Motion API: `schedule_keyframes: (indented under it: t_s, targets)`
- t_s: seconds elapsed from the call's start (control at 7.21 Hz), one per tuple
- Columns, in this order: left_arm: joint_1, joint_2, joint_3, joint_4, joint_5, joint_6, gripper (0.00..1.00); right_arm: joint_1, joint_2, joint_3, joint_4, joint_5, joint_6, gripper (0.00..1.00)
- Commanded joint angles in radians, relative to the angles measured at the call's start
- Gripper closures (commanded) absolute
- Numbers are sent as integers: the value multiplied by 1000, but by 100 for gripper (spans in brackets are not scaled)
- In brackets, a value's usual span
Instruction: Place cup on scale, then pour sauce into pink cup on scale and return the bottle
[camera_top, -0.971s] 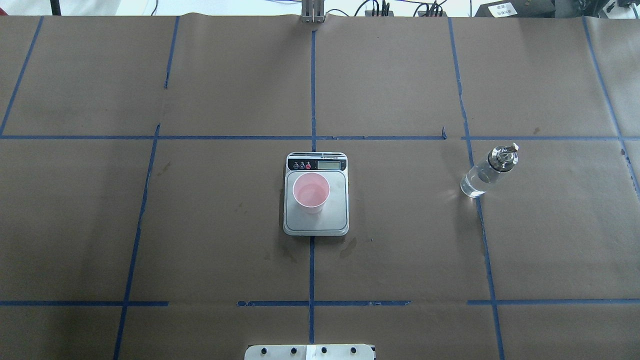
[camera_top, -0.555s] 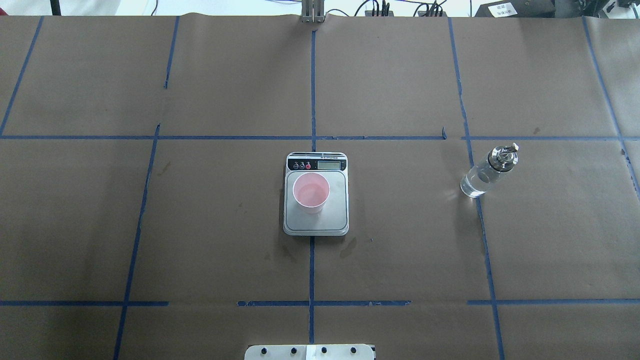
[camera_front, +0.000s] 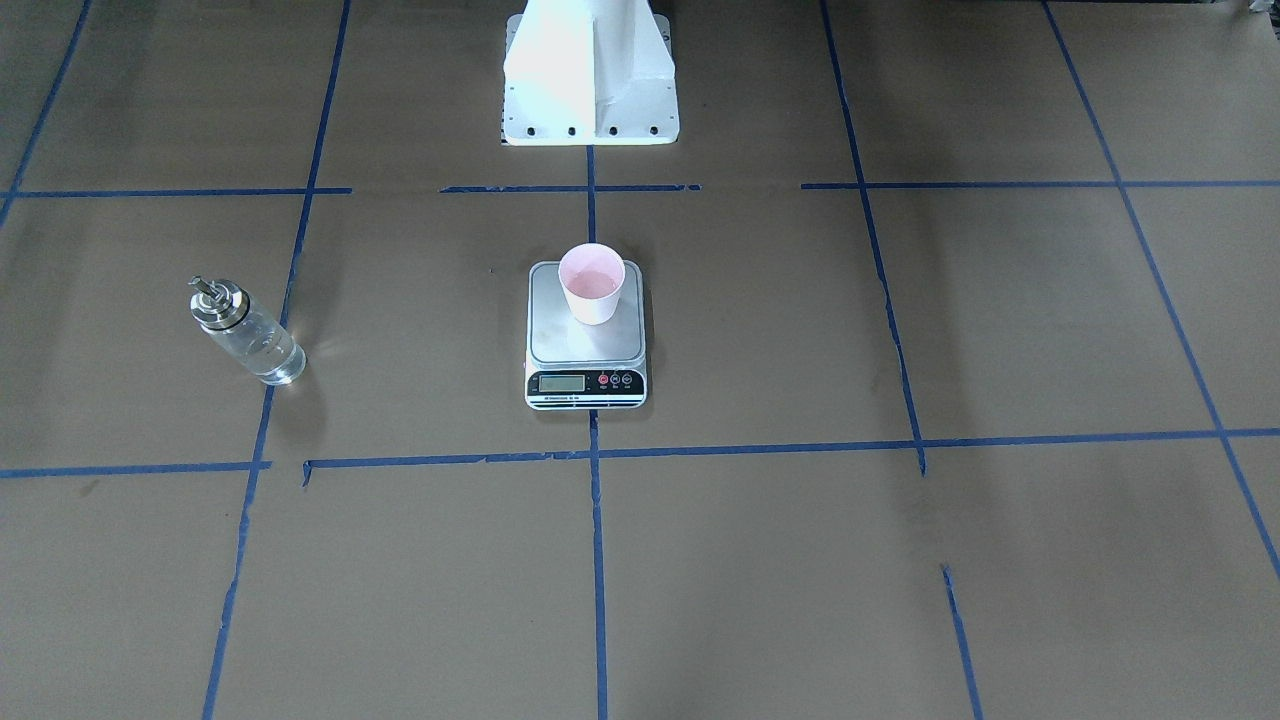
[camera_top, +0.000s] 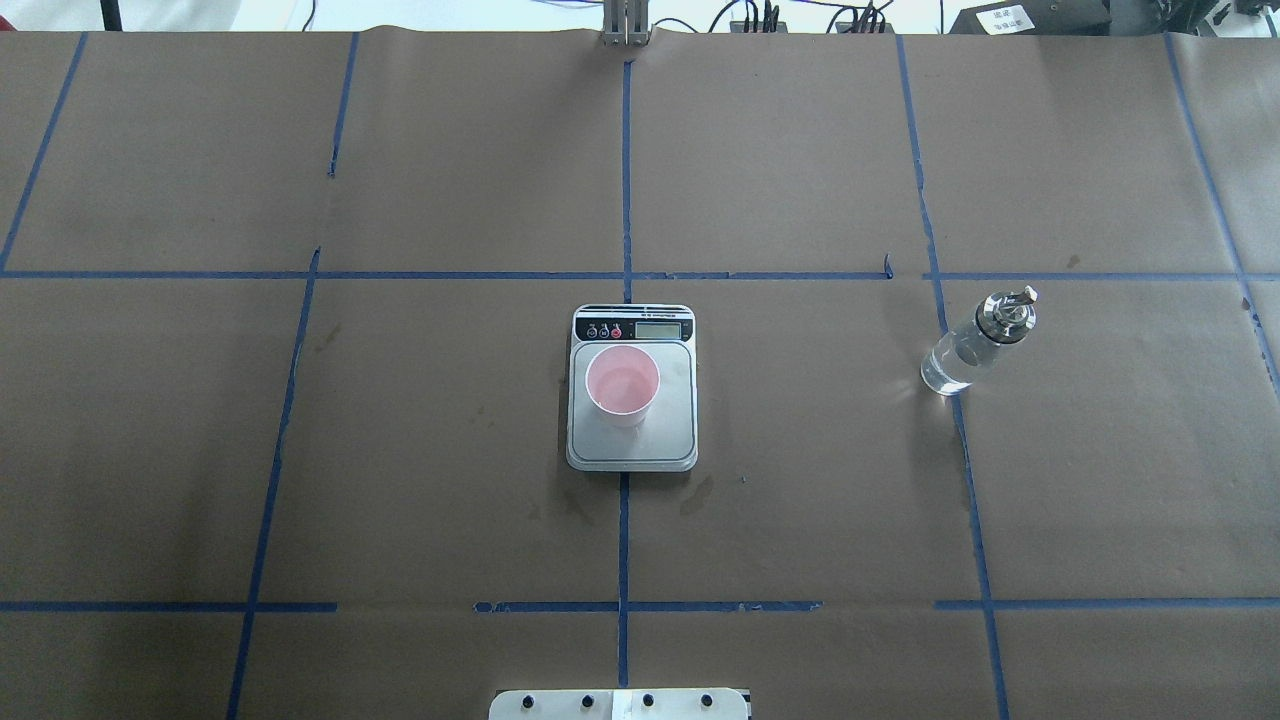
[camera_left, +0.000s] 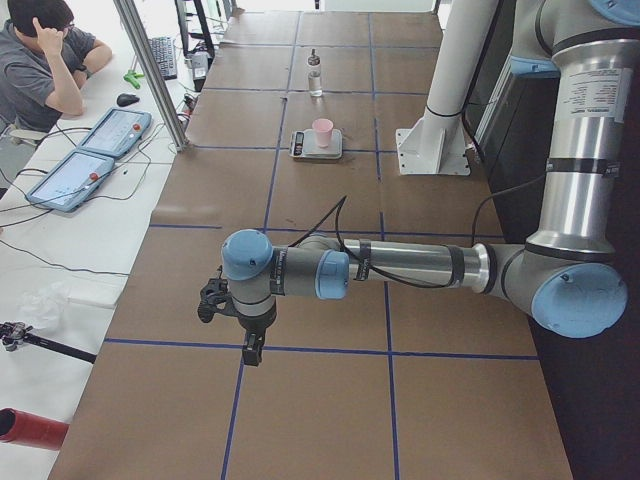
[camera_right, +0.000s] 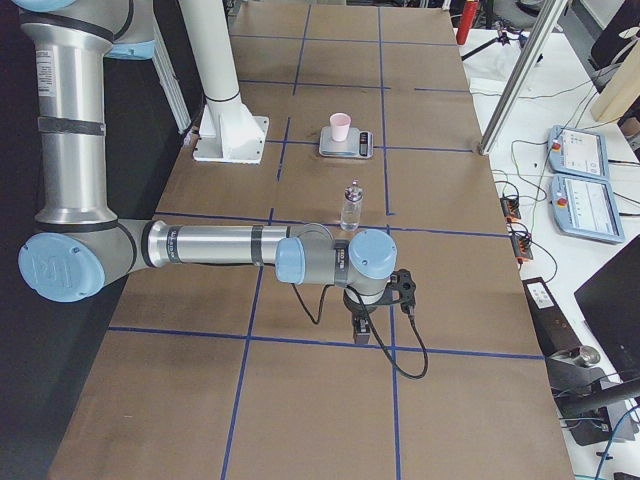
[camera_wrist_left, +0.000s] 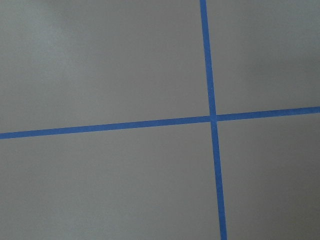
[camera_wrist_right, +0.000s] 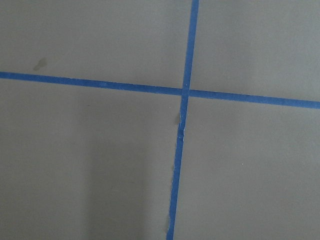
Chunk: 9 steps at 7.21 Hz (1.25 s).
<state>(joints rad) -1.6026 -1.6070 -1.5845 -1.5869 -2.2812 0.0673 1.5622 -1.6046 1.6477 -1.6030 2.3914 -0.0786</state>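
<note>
The pink cup (camera_top: 622, 384) stands upright on the scale (camera_top: 675, 420) at the table's middle, toward the platform's left half. The clear glass bottle (camera_top: 968, 345) with its silver cap stands upright on the brown paper, well to the right of the scale and apart from it. Clear sauce (camera_front: 272, 362) fills its lower part. Whether the cup holds liquid is hard to tell. My left gripper (camera_left: 252, 350) hangs over bare table far from the scale, and so does my right gripper (camera_right: 362, 332). Both show only in the side views, so I cannot tell whether they are open or shut.
Brown paper with a blue tape grid (camera_top: 625, 275) covers the table. The robot's white pedestal (camera_front: 590, 80) stands behind the scale. A seated person (camera_left: 50, 60) and two tablets (camera_left: 95, 155) are at a side desk beyond the table's edge.
</note>
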Motion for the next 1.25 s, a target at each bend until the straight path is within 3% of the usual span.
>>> schedule_keyframes:
  t_s: [0.0, 0.14, 1.11]
  targets:
    - [0, 1, 11, -1, -38, -1, 0, -1, -1, 3, 0, 2, 0, 0]
    - [1, 18, 14, -1, -122, -1, 0, -1, -1, 3, 0, 2, 0, 0]
    - [3, 21, 17, 2, -119, -52, 0, 1, -3, 3, 0, 2, 0, 0]
